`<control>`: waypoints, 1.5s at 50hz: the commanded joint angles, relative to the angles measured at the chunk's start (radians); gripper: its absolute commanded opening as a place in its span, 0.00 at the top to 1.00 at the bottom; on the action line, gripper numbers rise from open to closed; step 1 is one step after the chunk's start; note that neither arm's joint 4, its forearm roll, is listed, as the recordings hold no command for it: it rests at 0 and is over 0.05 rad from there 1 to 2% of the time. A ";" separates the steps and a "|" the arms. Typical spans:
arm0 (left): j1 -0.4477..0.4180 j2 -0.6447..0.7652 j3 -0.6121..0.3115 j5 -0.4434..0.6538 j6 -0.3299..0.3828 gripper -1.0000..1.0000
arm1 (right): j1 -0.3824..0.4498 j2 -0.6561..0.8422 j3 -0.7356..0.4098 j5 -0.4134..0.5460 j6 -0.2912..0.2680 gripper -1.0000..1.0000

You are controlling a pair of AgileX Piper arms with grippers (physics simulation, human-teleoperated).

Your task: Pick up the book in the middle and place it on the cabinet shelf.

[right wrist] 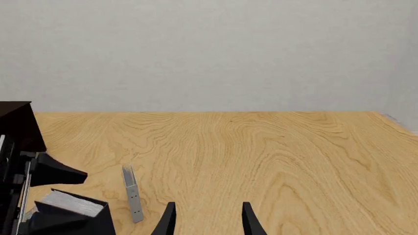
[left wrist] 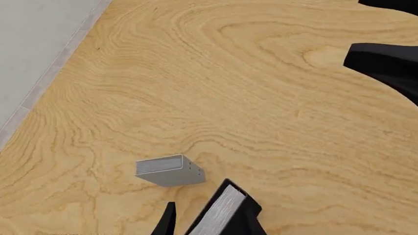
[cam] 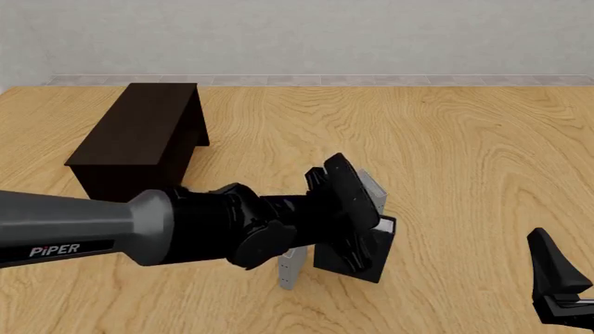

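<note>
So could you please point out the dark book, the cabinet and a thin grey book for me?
Book (cam: pixel 379 245), front view, on its dark cover below the page edge.
Cabinet (cam: pixel 139 132), front view, on its top panel.
Grey book (left wrist: pixel 171 171), left wrist view, on its cover.

One dark book (cam: pixel 371 243), two grey books (cam: pixel 291 268), one cabinet (cam: pixel 139 136).

left claw (cam: pixel 357 209) clamped on load | right claw (right wrist: pixel 207 218) spread

Navy-black book (cam: pixel 371 250), white page edge
</note>
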 commanded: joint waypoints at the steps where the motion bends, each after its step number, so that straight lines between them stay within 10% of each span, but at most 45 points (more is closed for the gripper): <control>1: 0.002 0.030 -0.004 -0.003 -0.003 0.00 | 0.000 0.000 0.000 0.000 0.000 0.00; 40: 0.038 0.116 -0.033 -0.022 0.016 0.00 | 0.000 0.000 0.000 0.000 0.000 0.00; 41: 0.052 0.141 -0.076 0.014 -0.009 1.00 | 0.000 0.000 0.000 0.000 0.000 0.00; 75: -0.025 -0.080 0.023 0.077 -0.007 1.00 | 0.000 0.000 0.000 0.000 0.000 0.00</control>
